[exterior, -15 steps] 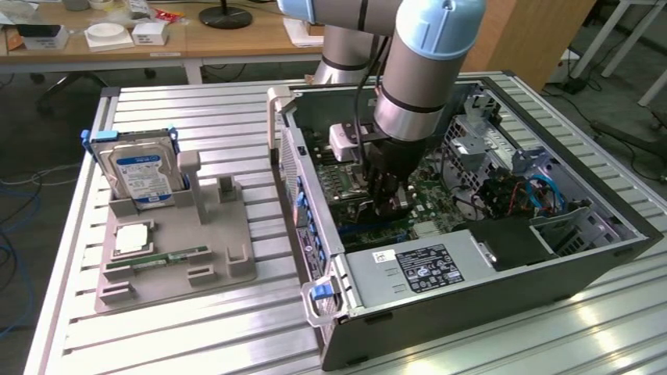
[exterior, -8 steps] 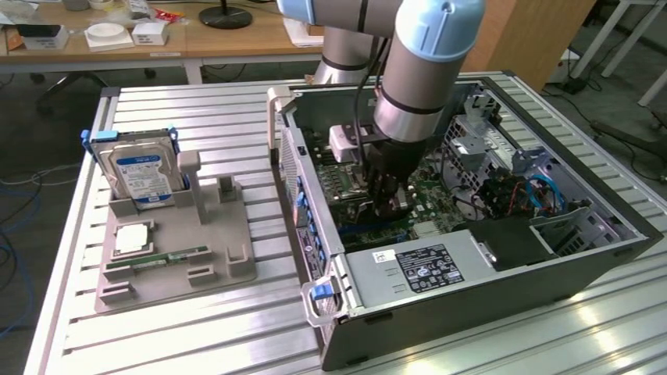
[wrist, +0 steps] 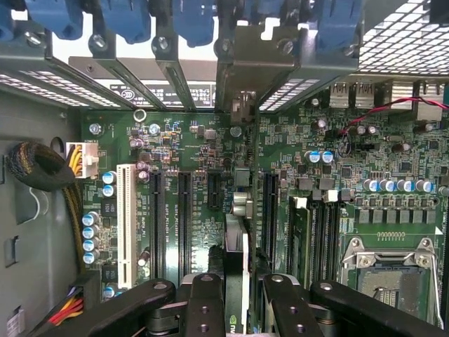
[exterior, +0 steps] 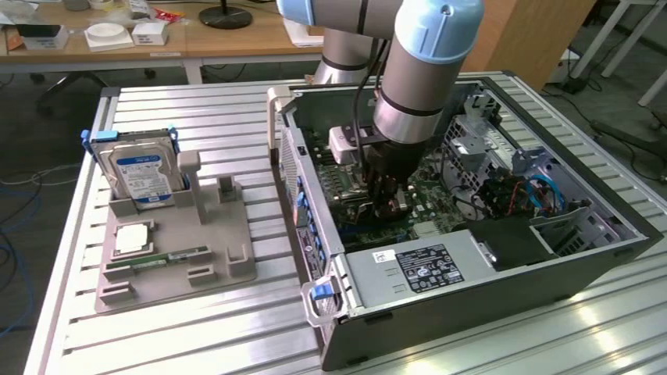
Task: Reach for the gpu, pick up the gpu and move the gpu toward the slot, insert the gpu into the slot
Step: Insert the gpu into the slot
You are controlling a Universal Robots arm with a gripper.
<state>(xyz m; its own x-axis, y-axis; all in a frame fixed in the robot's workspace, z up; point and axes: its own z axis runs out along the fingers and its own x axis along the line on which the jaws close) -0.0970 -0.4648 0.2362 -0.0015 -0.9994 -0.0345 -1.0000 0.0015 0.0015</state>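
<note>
Inside the open computer case (exterior: 583, 266) lying on the slatted metal surface (exterior: 208, 328), the arm (exterior: 417, 86) is reaching straight down over the green motherboard (exterior: 438, 211), with the pincer (exterior: 388, 205) low among the expansion slots. In the wrist view the pincer (wrist: 238, 298) is sitting clamped on the gpu (wrist: 237, 239), black fingers (wrist: 203, 302) pressing either side of the thin card, which is showing edge-on and standing upright. The gpu's far end with its metal bracket (wrist: 242, 77) is sitting up at the case's rear bracket openings, under the blue retaining clips (wrist: 189, 21). The card is lining up with a slot position between the black slots (wrist: 184, 210) on one side and another black slot (wrist: 269, 210) on the other; cannot tell whether its edge is fully seated. A white slot (wrist: 126, 225) is lying further off beside the black ones, and the empty CPU socket (wrist: 389, 274) is showing on the far side of the memory slots (wrist: 316, 239).

In the exterior view, on that view's left, a grey fixture tray (exterior: 177, 258) is resting on the surface well apart from the case, holding an upright silver hard drive (exterior: 140, 172) with a blue label, a small green memory stick (exterior: 187, 254) lying flat, and a square chip (exterior: 133, 237). The power supply (exterior: 417, 269) is sitting in the near corner of the case, and a wooden desk (exterior: 125, 47) is standing behind
</note>
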